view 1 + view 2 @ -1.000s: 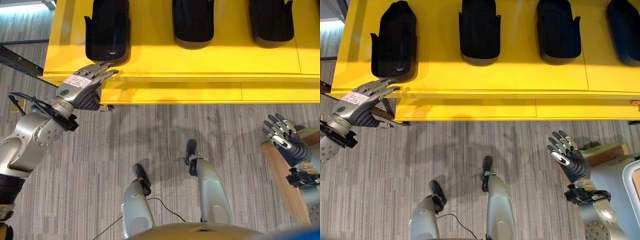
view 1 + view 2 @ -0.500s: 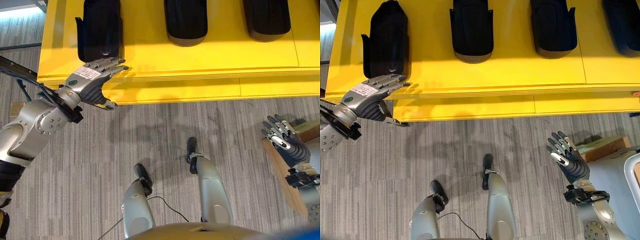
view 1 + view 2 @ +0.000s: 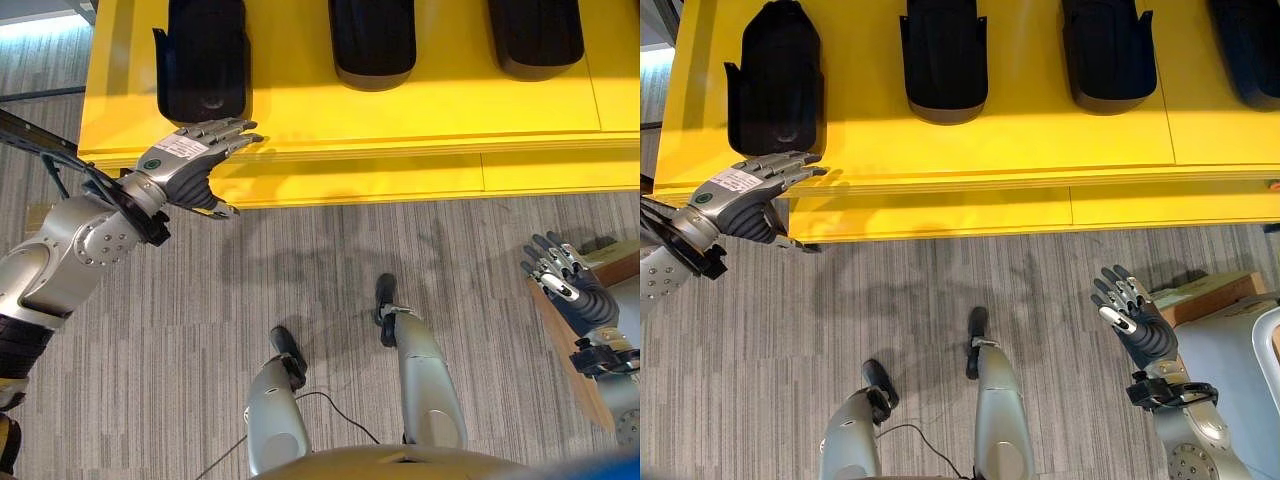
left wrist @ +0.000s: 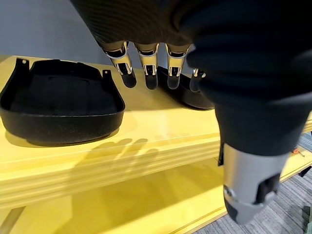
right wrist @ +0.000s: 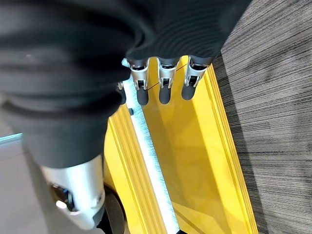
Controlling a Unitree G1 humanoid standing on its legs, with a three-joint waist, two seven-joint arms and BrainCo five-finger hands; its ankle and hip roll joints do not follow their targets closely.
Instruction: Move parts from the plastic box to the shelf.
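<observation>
On the yellow shelf (image 3: 420, 125) lay a row of black moulded parts, open side up and evenly spaced, as if each one was given its own place. The leftmost part (image 3: 203, 58) was just behind the left hand (image 3: 190, 165), near the shelf's left end.

The left hand was stretched flat over the front edge of the shelf, with straight fingers and nothing in them. In its wrist view the fingertips (image 4: 151, 80) hung just above the shelf surface, beside the rim of that part (image 4: 58, 107) and not touching it. I judged that this part was already set down and that the hand was free of it; the open, flat pose fits a release more than a grasp.

The right hand (image 3: 1130, 310) was held low over the grey carpet (image 3: 300, 270), well apart from the shelf, fingers spread and empty. It stood near a wooden-looking board (image 3: 570, 350) on the robot's right side. Probably it waited there because the next part must come from that side, but I could not make out the plastic box itself.
</observation>
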